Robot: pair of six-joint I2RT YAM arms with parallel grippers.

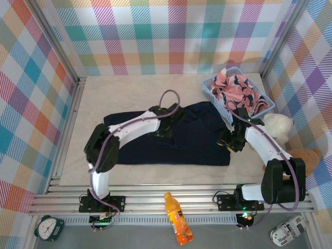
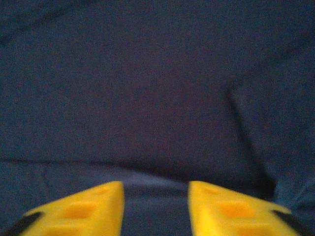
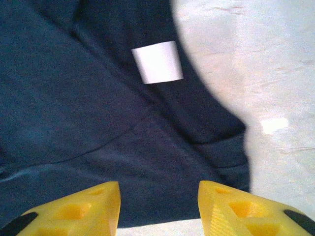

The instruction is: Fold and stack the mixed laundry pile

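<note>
While both arms reach over the cloth, the navy trousers (image 1: 176,148) lie spread flat mid-table (image 1: 129,88), long axis running 9 to 3 o'clock in the top view. One layer looks folded over at the 1 o'clock corner.

Left gripper (image 1: 167,126) sits over the trousers' upper middle, slightly toward 12 o'clock. In the left wrist view its yellow fingers (image 2: 93,206) are apart, with plain navy fabric across the gap and a crease running off toward 4 o'clock. Can't tell if the tips touch the cloth.

Right gripper (image 1: 232,141) is at the trousers' 3 o'clock end. In the right wrist view it is also spread wide, with the dark edge of the garment between the tips. White label (image 3: 157,62) sits on the fabric at 12 o'clock from the gap, and bare table shows from 1 to 4 o'clock. Contact is unclear here too.

Pink printed garment (image 1: 236,91) is bunched inside the light blue basket (image 1: 210,85), at 2 o'clock from the trousers, with the basket's near corner just beside the navy cloth.

White teddy bear (image 1: 277,126) is at 3 o'clock from the right gripper, close to the arm. Brown teddy bear (image 1: 307,158) is at 4 o'clock against the wall, partly hidden by the arm.

Orange drink bottle (image 1: 177,225) lies on its side at 6 o'clock, in front of the rail between the arm bases. Alarm clock (image 1: 49,226) is at 8 o'clock, in the near-left corner.
</note>
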